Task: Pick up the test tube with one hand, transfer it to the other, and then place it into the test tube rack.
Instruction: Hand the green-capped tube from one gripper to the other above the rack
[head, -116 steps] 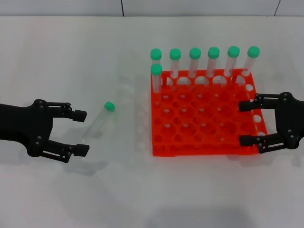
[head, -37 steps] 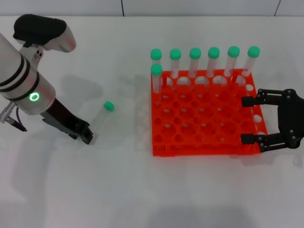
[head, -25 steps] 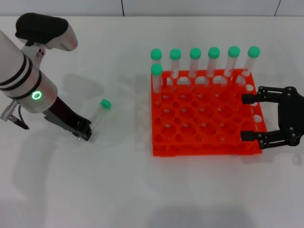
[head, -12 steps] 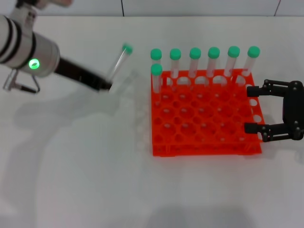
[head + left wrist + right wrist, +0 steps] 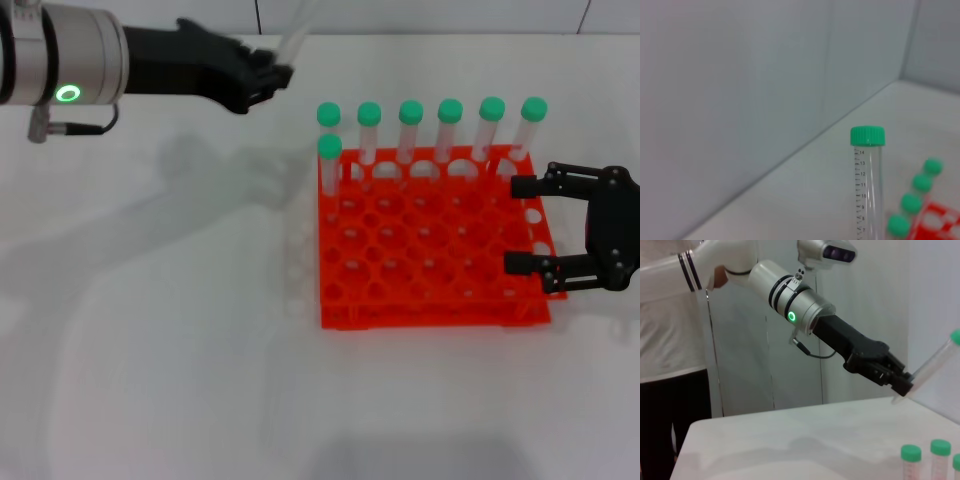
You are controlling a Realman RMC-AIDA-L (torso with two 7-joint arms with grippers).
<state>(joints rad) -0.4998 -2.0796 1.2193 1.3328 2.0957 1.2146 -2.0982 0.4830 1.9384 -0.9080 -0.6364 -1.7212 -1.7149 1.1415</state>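
- Head view: the left gripper is raised above the white table, to the left of the test tube rack and behind it. Its jaws are closed on the lower end of the test tube.
- The tube points up and leaves the top edge of this view. In the left wrist view the tube stands upright with its green cap on top.
- Seven other green-capped tubes stand in the far holes of the rack.
- The right gripper is at the right edge of the rack, jaws wide open and holding nothing.
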